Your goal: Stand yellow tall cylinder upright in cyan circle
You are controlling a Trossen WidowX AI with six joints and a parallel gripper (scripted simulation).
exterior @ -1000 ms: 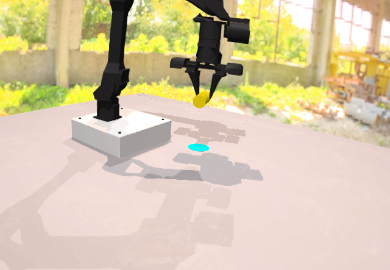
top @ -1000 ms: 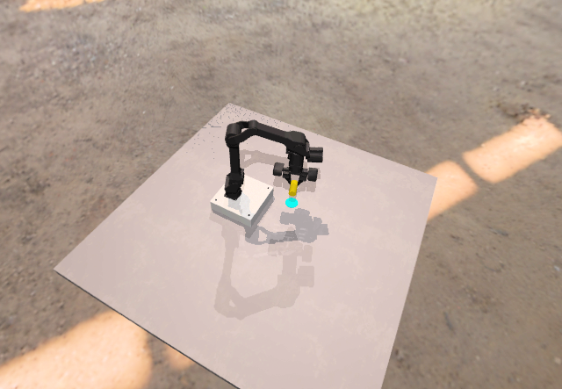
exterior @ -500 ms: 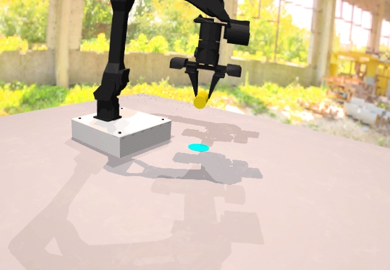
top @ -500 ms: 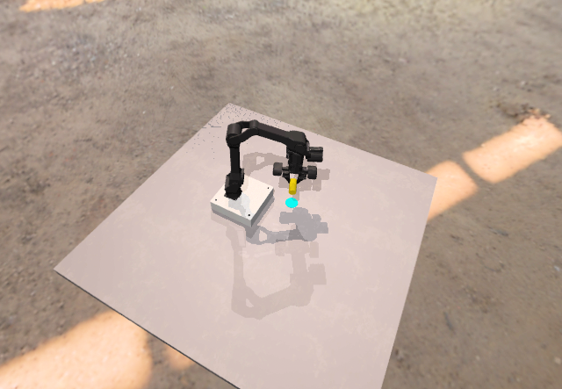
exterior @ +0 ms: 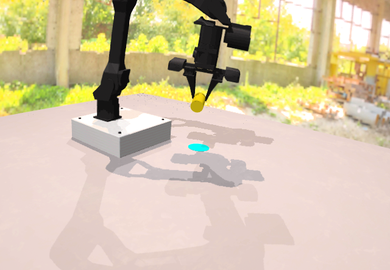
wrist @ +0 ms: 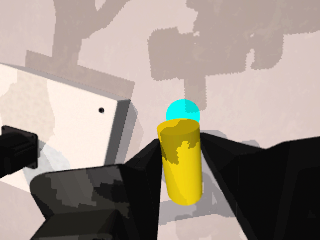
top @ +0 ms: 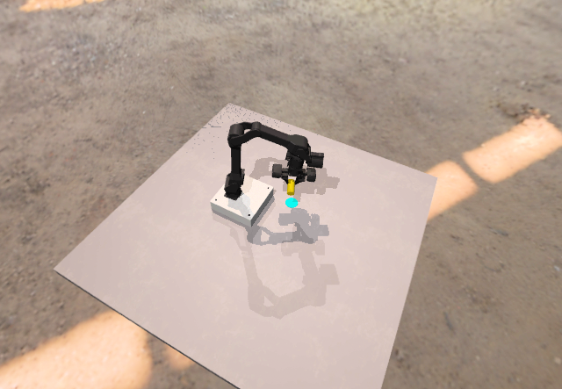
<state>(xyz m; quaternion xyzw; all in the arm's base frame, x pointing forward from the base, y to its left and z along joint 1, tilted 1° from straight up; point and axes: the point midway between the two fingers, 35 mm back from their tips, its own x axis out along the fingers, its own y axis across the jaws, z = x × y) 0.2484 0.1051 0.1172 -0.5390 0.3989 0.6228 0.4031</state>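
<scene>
The yellow cylinder (top: 291,187) (exterior: 198,102) (wrist: 182,170) is held in the air, well above the table. In the exterior view it is tilted, not upright, with one end face toward the camera and a little lower. My gripper (top: 291,180) (exterior: 200,97) (wrist: 179,141) points down and is shut on the cylinder, one finger on each side. The cyan circle (top: 291,203) (exterior: 198,147) (wrist: 183,107) lies flat on the table below the cylinder. In the wrist view the cylinder's far end covers the circle's near edge.
The white base block (top: 235,207) (exterior: 94,135) (wrist: 75,115) of the arm stands left of the circle, a short way off. The table (top: 181,276) (exterior: 314,197) carries several shadows of the arm, some close to the circle.
</scene>
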